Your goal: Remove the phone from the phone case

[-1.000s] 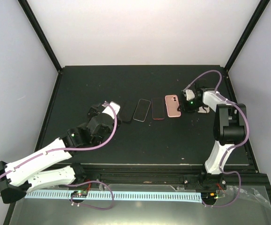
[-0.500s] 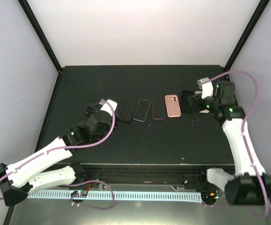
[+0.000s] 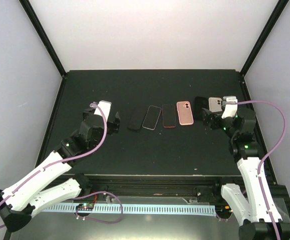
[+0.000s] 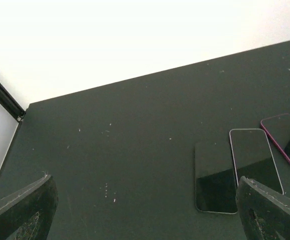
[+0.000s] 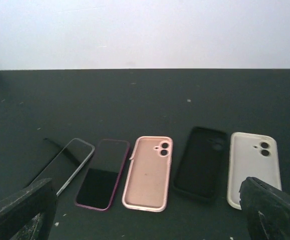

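Three phones lie face up in a row: a black phone (image 3: 135, 119) (image 4: 215, 177), a silver-edged phone (image 3: 152, 117) (image 5: 74, 159) and a magenta-rimmed phone (image 3: 169, 116) (image 5: 102, 173). To their right lie three empty phone cases, inside up: pink case (image 3: 185, 113) (image 5: 148, 172), black case (image 3: 201, 107) (image 5: 201, 162), white case (image 3: 215, 104) (image 5: 253, 168). My left gripper (image 3: 113, 123) (image 4: 145, 220) is open, left of the black phone, holding nothing. My right gripper (image 3: 211, 120) (image 5: 145, 220) is open, just in front of the cases, holding nothing.
The black table (image 3: 150, 90) is bordered by a raised black frame, with white walls behind and on both sides. The right arm's purple cable (image 3: 277, 130) loops out towards the right wall. White specks dot the tabletop (image 4: 107, 187).
My right gripper opened and drew back from the cases; the white case now lies beside the black case. My left arm pulled back and to the left, away from the black phone.
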Robot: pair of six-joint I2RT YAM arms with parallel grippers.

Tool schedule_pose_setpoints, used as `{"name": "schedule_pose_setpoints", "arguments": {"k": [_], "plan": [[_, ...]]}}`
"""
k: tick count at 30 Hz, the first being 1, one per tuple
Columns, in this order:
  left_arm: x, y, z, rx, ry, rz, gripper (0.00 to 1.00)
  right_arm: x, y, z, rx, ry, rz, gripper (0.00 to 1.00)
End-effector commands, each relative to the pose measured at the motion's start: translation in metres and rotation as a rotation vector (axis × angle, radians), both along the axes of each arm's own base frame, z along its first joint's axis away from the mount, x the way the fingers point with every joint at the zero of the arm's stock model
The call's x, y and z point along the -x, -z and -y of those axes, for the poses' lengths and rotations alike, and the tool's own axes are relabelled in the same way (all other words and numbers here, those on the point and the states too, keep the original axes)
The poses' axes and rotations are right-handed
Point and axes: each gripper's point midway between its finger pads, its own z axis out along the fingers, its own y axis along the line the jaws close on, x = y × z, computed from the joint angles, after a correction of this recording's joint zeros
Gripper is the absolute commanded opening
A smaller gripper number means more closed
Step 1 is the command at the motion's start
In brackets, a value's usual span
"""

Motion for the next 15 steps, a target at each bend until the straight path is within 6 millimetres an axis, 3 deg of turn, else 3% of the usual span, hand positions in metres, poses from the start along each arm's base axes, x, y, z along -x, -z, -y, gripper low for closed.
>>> {"name": "schedule_pose_setpoints", "arguments": {"k": [1, 5, 9, 15], "plan": [[-0.005, 0.001, 0.009, -0.035, 0.043, 0.003, 0.99, -0.01, -0.039, 0.024, -0.028, 0.159, 0.096, 1.0], [-0.008, 0.005, 0.007, -0.064, 0.022, -0.015, 0.99, 0.001, -0.059, 0.012, -0.036, 0.086, 0.121, 1.0], [-0.007, -0.005, 0.003, -0.04, 0.007, 0.005, 0.99, 0.012, -0.084, 0.003, 0.017, 0.015, 0.115, 1.0], [0.0, -0.018, -0.001, 0.015, 0.026, 0.078, 0.99, 0.015, -0.077, -0.003, 0.043, -0.034, 0.129, 1.0]]}}
